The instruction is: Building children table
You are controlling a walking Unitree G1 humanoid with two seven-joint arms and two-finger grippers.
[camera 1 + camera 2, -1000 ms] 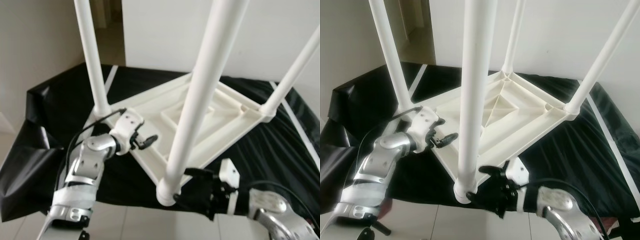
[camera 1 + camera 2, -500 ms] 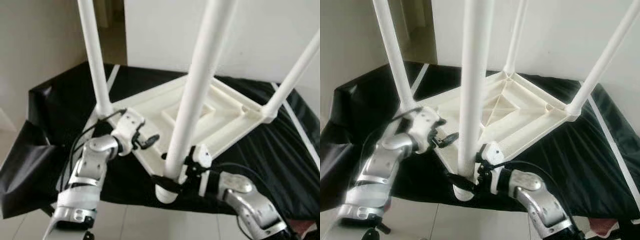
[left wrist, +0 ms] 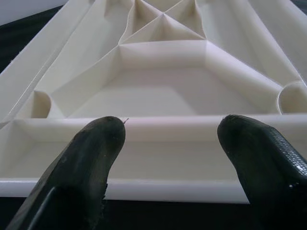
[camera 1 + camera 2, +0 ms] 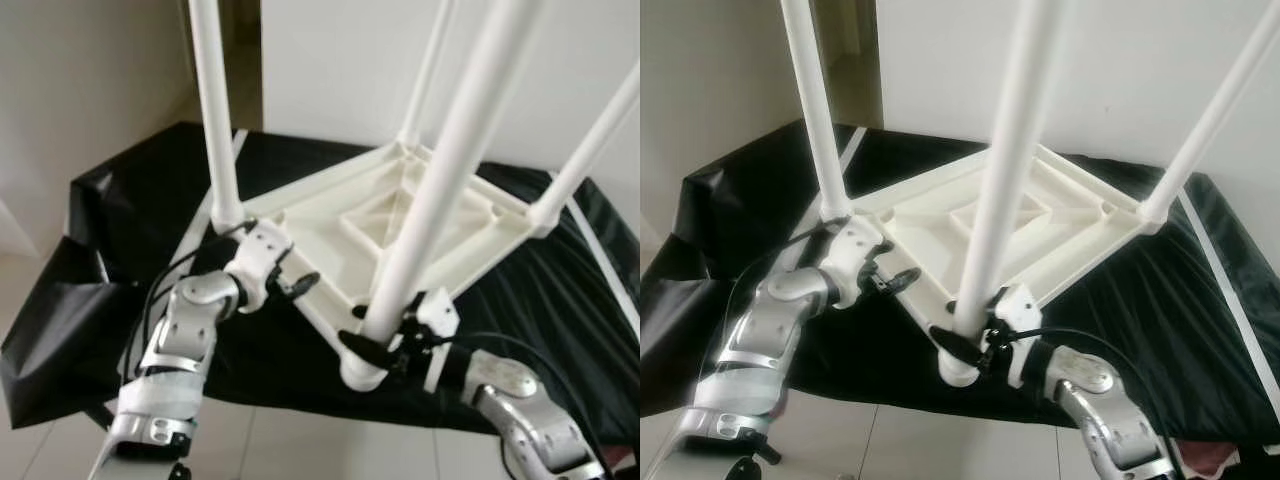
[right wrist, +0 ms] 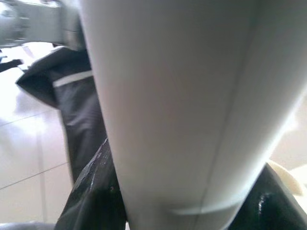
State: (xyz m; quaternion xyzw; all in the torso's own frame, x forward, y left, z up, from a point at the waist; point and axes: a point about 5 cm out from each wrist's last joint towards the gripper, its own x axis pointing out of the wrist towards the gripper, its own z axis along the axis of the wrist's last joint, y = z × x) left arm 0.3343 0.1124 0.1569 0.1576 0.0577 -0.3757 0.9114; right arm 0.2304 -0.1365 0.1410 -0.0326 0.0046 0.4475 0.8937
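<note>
A white children's table point(image 4: 430, 225) lies upside down on a black sheet, with its legs pointing up. The near leg point(image 4: 440, 190) rises from the front corner socket point(image 4: 958, 368). My right gripper point(image 4: 385, 345) is shut around this leg just above the socket; in the right wrist view the leg point(image 5: 177, 105) sits between the two black fingers point(image 5: 96, 191). My left gripper point(image 4: 295, 285) is open at the table's left rim, below the left leg point(image 4: 218, 120). In the left wrist view its fingertips point(image 3: 91, 158) stand wide apart in front of the rim point(image 3: 168, 127).
The black sheet point(image 4: 120, 220) covers a low platform and hangs over its front edge. White floor tiles point(image 4: 270, 450) lie in front. A white wall point(image 4: 1120, 80) stands behind, with a doorway at the far left. The other legs point(image 4: 1210, 110) slant upward.
My right gripper moved sideways to the near leg's base and closed around it. The camera shifted a little. The left gripper kept its place at the rim.
</note>
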